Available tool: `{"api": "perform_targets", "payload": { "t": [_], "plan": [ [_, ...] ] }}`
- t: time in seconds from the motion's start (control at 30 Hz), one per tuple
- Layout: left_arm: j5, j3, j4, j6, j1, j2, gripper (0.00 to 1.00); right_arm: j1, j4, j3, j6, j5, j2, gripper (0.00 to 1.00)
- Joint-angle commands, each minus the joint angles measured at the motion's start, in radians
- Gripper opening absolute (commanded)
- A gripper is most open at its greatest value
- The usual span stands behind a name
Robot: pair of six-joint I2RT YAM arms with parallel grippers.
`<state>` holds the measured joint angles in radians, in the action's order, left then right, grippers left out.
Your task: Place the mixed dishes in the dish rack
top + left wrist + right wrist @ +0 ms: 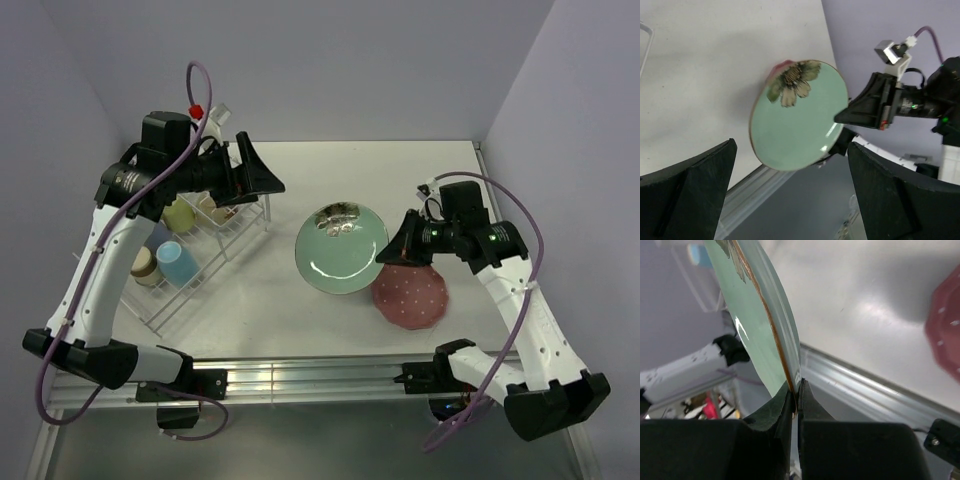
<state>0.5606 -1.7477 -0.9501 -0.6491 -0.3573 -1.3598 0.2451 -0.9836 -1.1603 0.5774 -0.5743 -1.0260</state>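
One mint-green flower plate point(341, 250), seemingly stiff, slick and breakable, rim-pinched by the right gripper point(386, 252); the left gripper point(258, 170) gapes empty over the table, left of centre.

You have bright, even light from above in the top view. The white desk point(400, 170) carries only a soft, pale shadow beside the mint-green flower plate point(340, 255), and the glaze of the plate shows small white glints. In the right wrist view the desk gives a broad pale glare, and the pink white-dotted plate point(945, 335) at the edge is out of focus. In the left wrist view the left claw point(791, 146) has dark fingers point(690, 195) with soft outlines.
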Motion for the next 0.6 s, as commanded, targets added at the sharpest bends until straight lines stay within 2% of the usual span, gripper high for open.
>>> {"api": "perform_targets", "payload": {
  "t": [0.0, 0.3, 0.57],
  "plan": [
    [0.071, -0.038, -0.055, 0.149, -0.003, -0.019, 0.99, 0.000, -0.006, -0.078, 0.025, -0.219, 0.061, 0.00],
    [0.125, 0.036, -0.049, 0.186, -0.003, -0.019, 0.99, 0.043, 0.065, -0.111, 0.075, -0.395, 0.080, 0.00],
    [0.257, 0.175, 0.028, 0.143, -0.038, 0.042, 0.99, 0.082, 0.109, -0.144, 0.108, -0.440, 0.053, 0.00]
  ]
}}
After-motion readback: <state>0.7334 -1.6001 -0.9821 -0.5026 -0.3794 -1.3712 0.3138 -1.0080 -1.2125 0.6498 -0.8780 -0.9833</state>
